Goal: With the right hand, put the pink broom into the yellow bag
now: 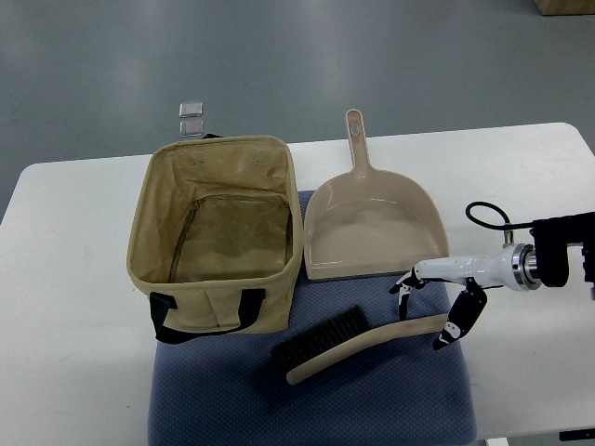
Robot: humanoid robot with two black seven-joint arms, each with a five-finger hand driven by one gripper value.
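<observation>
The robot's white right hand (437, 311) reaches in from the right, its dark fingers (454, 327) loose and spread over the handle end of the pale pink brush-broom with black bristles (349, 342), not gripping it yet. The broom lies on the blue mat (316, 400), near the open yellow cloth bag with black handles (216, 232) on the left, and a pink plastic dustpan (372, 223) sits just behind

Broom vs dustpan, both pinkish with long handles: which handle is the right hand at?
The broom, lying on the blue mat with black bristles. The right hand hovers over its handle end. The dustpan handle points away, untouched.
</observation>
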